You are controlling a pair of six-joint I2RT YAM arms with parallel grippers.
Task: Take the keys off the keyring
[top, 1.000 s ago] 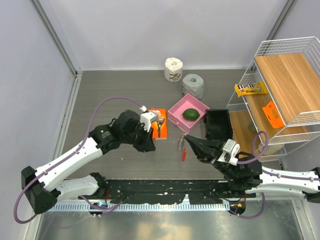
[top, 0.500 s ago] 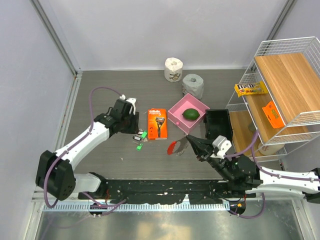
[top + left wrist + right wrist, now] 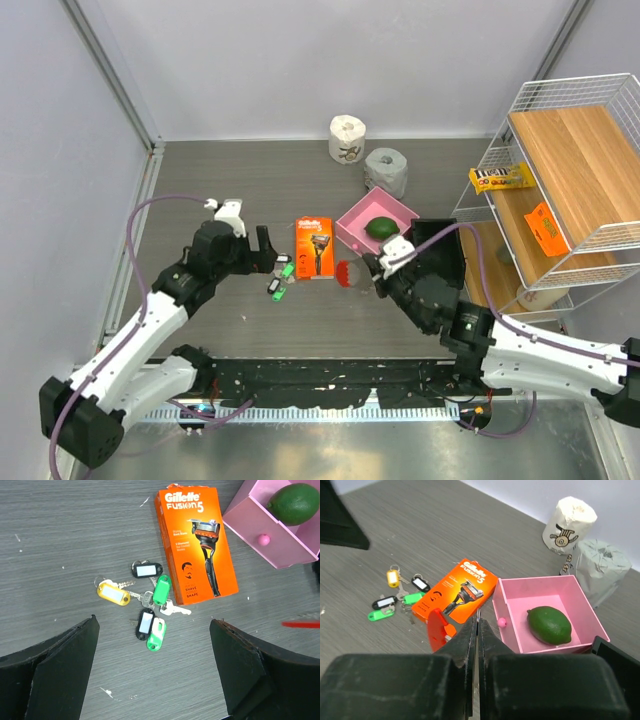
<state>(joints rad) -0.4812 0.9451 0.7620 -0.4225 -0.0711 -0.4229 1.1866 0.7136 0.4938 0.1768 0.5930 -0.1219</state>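
Observation:
The keys [image 3: 145,600] lie loose on the table in a small cluster, with yellow, green and black/white tags, just left of the orange razor box [image 3: 197,540]. They also show from above as the keys [image 3: 280,275] and in the right wrist view as the keys [image 3: 395,592]. My left gripper [image 3: 154,625] hovers over them, wide open and empty; from above this left gripper [image 3: 264,256] sits beside the cluster. My right gripper [image 3: 477,615] is shut on the silvery chain of the red keyring [image 3: 437,627], which hangs off the table. From above the keyring [image 3: 347,273] sits just left of the right gripper [image 3: 370,272].
A pink box [image 3: 345,228] holding a green lime [image 3: 381,229] stands right of the razor box. A black bin [image 3: 435,248] lies behind the right arm. Two paper rolls [image 3: 347,138] stand at the back. A wire shelf [image 3: 560,180] with snacks fills the right side.
My left gripper opened and drew back to the left, leaving the keys on the table. My right gripper carried the red keyring down and away from the near edge.

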